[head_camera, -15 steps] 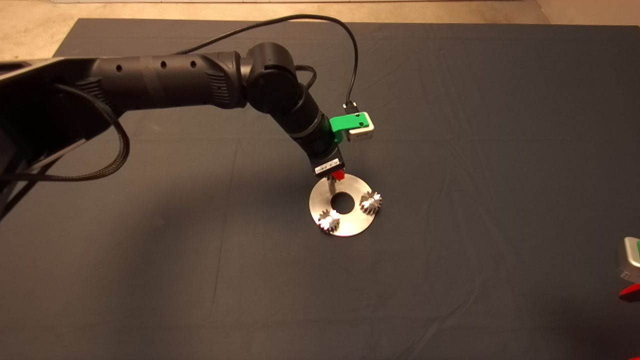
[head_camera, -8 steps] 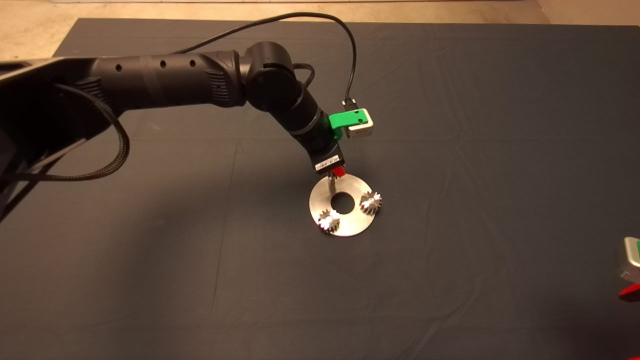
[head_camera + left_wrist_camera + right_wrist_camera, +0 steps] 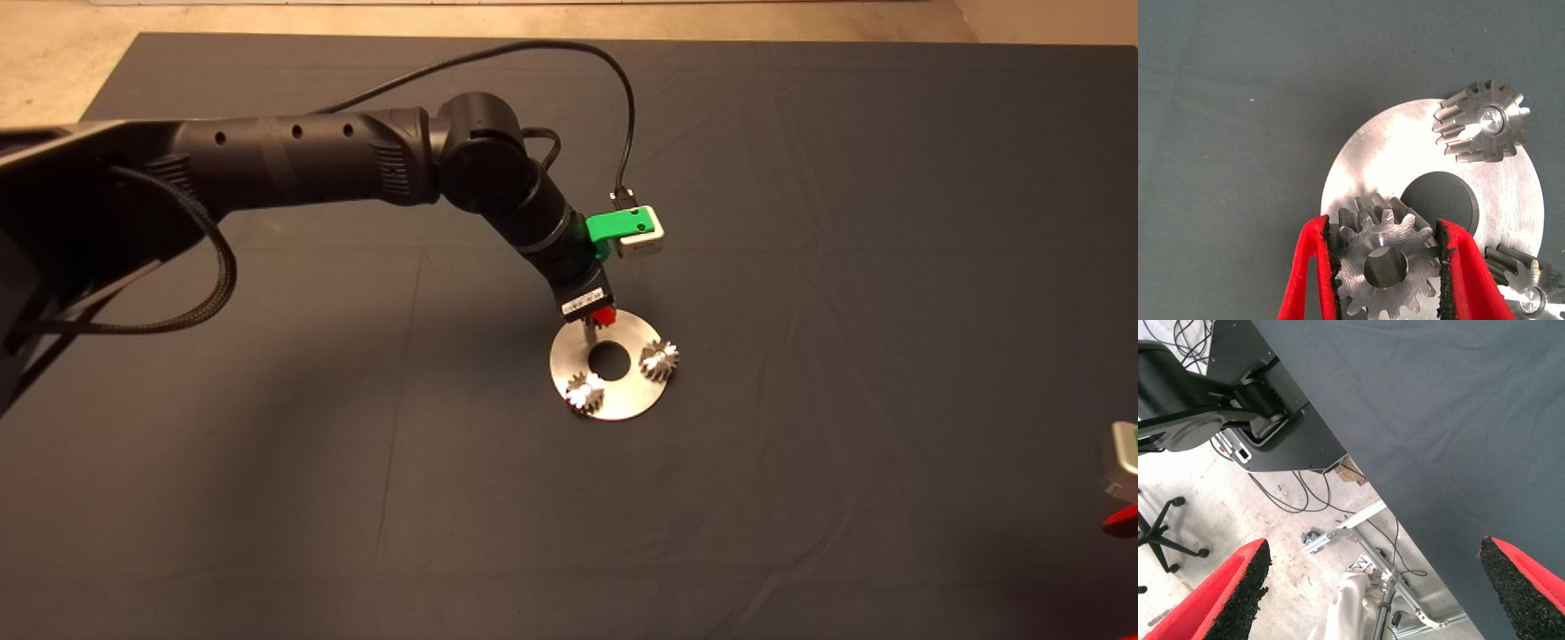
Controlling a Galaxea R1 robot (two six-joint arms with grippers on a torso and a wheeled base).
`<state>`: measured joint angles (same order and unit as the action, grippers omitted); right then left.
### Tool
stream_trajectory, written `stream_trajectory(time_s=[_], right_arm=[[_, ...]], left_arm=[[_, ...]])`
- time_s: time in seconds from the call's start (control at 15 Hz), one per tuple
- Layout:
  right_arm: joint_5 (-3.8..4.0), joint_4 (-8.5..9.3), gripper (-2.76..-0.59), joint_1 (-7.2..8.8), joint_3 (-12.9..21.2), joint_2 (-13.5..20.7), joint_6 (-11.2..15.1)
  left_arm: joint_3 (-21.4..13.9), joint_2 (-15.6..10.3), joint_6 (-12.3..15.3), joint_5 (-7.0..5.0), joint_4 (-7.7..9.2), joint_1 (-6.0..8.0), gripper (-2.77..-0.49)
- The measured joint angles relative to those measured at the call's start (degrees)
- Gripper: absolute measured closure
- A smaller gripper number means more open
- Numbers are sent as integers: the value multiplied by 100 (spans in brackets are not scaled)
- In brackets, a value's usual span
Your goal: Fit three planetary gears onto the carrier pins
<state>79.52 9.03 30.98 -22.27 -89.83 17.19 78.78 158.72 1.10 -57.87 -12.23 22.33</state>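
Left end effector (image 3: 1386,267) grips third gear (image 3: 1386,263) over disc (image 3: 1405,150).

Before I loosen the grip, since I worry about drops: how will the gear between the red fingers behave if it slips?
The gear looks like solid metal, so probably stiff and heavy for its size. Its shiny faces may slide against the left gripper pads. Being round and toothed, it could roll or bounce off the disc rather than settle.

left gripper (image 3: 1386,267) fingers clamp gear (image 3: 1386,265) | above disc (image 3: 1385,150) | two gears on pins
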Motion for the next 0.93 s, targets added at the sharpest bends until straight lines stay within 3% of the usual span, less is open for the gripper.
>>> stream_trajectory(time_s=[0.13,0.6,0.93], right_arm=[[2,0,-233,2,0,0,0],[0,0,-233,2,0,0,0],[-2,0,-233,2,0,0,0]], left_arm=[[2,1,-47,38,-2,-67,-55],[38,2,-105,99,8,-73,-55],[251,95,-194,202,68,-69,-55]])
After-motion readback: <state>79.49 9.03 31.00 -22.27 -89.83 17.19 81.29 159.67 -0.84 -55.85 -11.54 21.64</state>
